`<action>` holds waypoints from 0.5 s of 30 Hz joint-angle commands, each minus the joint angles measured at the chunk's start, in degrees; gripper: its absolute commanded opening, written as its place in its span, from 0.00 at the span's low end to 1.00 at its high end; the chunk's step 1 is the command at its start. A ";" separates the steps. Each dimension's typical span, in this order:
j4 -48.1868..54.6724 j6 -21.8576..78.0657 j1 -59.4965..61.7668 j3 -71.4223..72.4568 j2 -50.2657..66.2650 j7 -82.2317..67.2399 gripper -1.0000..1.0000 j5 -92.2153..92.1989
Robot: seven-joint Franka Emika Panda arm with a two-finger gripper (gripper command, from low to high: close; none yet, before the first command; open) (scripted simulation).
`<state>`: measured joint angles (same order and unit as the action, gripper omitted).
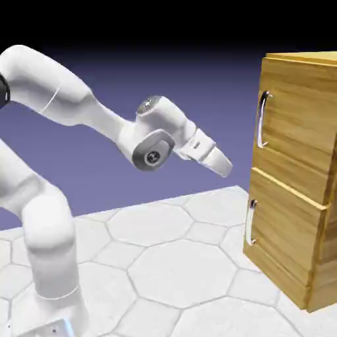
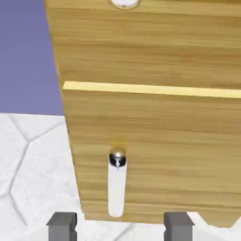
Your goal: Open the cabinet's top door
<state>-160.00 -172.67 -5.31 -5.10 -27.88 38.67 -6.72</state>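
The golden-brown wood cabinet [image 1: 296, 178] stands at the exterior view's right. Its top door [image 1: 299, 112] carries a long curved silver handle [image 1: 263, 118]; the lower panel [image 1: 283, 230] has a shorter handle [image 1: 251, 220]. My gripper [image 1: 224, 164] hangs in the air left of the cabinet, a short gap from its front, level with the seam between the panels. In the hand view the gripper [image 2: 119, 227] is open, its grey fingertips [image 2: 62, 226] wide apart and empty. That view faces the lower panel's handle [image 2: 116, 183]; only the bottom end of the top door's handle [image 2: 123, 4] shows.
The cabinet rests on a white floor of hexagonal tiles [image 1: 171, 263]. A blue-violet backdrop [image 1: 164, 79] lies behind. My arm's white links [image 1: 39, 250] rise at the exterior view's lower left.
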 commanded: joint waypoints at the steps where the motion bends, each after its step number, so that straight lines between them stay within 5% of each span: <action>1: 0.37 0.50 -1.71 -1.89 1.78 -1.41 0.50 -2.50; 15: 5.57 7.43 -25.69 -28.35 26.59 -21.08 0.50 -37.39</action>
<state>-154.43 -165.24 -30.98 -33.44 -1.28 17.59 -44.11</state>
